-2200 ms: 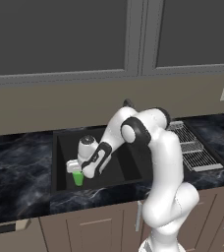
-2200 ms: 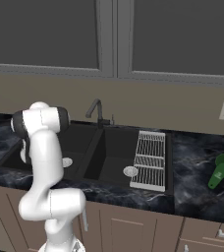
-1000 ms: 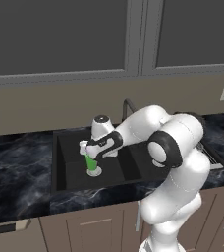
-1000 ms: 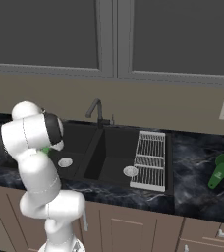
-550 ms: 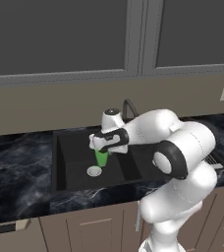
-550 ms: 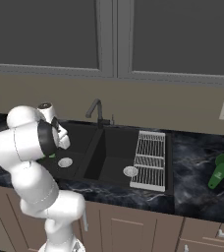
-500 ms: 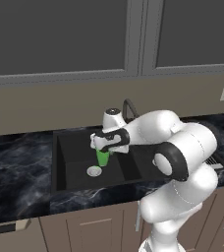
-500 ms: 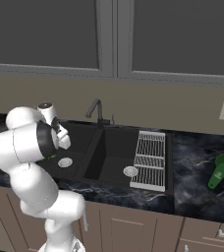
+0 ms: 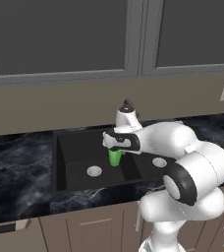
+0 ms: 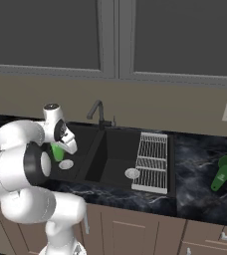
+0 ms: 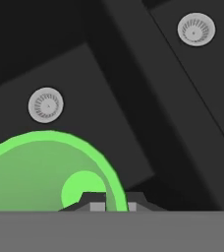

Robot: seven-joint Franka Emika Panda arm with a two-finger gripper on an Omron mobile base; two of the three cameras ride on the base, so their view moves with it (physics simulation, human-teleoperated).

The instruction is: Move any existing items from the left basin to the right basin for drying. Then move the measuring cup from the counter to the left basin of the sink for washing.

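Bright light-green plastic, a handleless tapered tumbler (image 9: 115, 157), sits at the centre of the left base view, hanging upright from the end effector (image 9: 116, 149) above the floor of the wider matte black left basin (image 9: 74, 167). It is right of that basin's round silver drain (image 9: 94, 171) and close to the divider. The narrower right basin (image 9: 146, 168) lies just beyond, at centre right, partly hidden by the white arm.

In the right base view the tumbler (image 10: 57, 151) appears at middle left, tucked behind the arm, above the left drain (image 10: 66, 164). The right basin (image 10: 119, 162) is at centre frame, with a white wire rack (image 10: 152, 162) over its far side. The darker green measuring cup with a stick handle (image 10: 223, 172) lies on the black veined marble bench (image 10: 200, 174) at far right, untouched.

In the hand view the tumbler's rim (image 11: 45, 170) fills the lower left, and one fingertip (image 11: 97, 206) stands inside the rim and the other outside, clamped on the wall. The second drain (image 11: 196, 29) is at upper right.

Judgement: carry is under way. Hold height over the divider, avoid the gooseneck faucet (image 10: 98, 112), lower short of the rack, and release only near the basin floor.
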